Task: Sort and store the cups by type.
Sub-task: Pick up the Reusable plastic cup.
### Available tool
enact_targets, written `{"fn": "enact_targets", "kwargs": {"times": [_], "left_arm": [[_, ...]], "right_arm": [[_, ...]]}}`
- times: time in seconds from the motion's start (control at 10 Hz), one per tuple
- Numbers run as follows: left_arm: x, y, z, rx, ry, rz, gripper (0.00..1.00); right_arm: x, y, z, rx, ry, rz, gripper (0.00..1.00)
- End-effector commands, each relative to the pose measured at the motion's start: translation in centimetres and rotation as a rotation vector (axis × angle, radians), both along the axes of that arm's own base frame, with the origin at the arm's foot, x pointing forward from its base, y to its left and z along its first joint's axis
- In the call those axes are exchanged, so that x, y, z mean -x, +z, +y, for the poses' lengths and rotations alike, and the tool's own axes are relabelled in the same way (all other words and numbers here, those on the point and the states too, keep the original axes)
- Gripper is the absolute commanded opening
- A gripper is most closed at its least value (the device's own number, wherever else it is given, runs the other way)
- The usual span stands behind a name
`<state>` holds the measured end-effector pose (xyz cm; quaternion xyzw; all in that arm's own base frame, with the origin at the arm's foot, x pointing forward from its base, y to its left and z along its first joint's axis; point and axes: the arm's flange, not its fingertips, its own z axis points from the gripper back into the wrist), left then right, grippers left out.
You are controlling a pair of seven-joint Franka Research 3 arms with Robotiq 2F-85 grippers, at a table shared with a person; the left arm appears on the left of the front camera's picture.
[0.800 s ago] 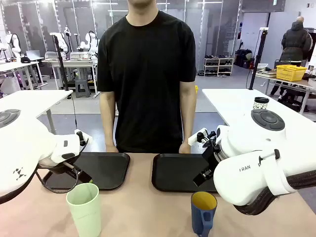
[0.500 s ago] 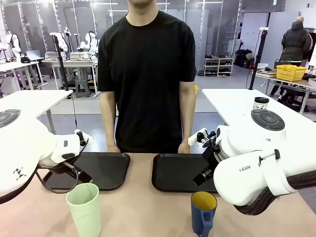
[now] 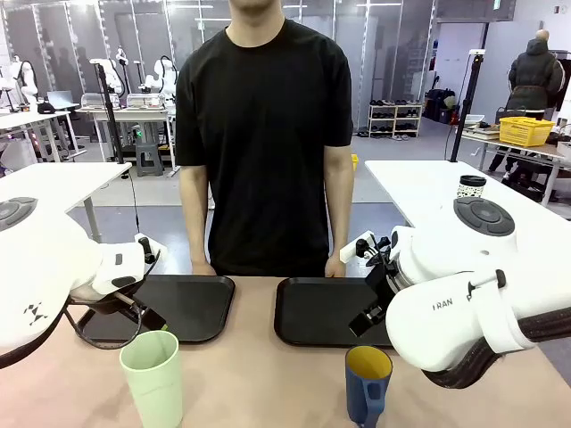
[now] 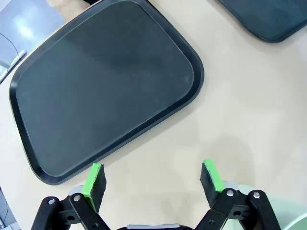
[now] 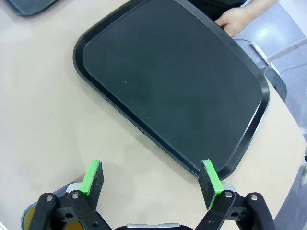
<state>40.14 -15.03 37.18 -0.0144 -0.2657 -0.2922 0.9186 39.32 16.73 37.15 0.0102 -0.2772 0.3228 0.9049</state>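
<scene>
Left tool (image 4: 152,173) and right tool (image 5: 152,171) both spread, holding nothing, above near tabletop (image 3: 259,374) edge: tumbler (image 3: 152,374) near-left, mug (image 3: 366,392) near-right, one tray (image 3: 192,303) behind each, presumably one per type.

**Counts of items in the scene.** Cups on the table (image 3: 259,374): two, near side. One is a pale green tumbler (image 3: 152,379) at left, the other a dark blue mug (image 3: 367,383) with a yellow interior at right. Black trays: two, farther back, a left tray (image 3: 178,306) and a right tray (image 3: 321,310). White robot arms: two, each ending in one hand. The left hand (image 4: 153,175) and right hand (image 5: 152,175) each have two green-padded fingers, four pads in all. Persons at the far side: one person (image 3: 263,134). Small patterned cup (image 3: 471,186): one, on a second table (image 3: 419,183) at far right.
</scene>
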Motion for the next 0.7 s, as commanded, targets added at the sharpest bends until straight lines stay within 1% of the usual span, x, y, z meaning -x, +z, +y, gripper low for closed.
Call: {"fn": "enact_targets", "kwargs": {"times": [0.0, 0.6], "left_arm": [[-0.01, 0.0, 0.02, 0.0, 0.001, 0.0, 1.0], [-0.01, 0.0, 0.02, 0.0, 0.001, 0.0, 1.0]], "right_arm": [[0.0, 0.0, -0.01, -0.001, -0.002, 0.001, 1.0], [0.0, 0.0, -0.01, -0.001, -0.002, 0.001, 1.0]]}}
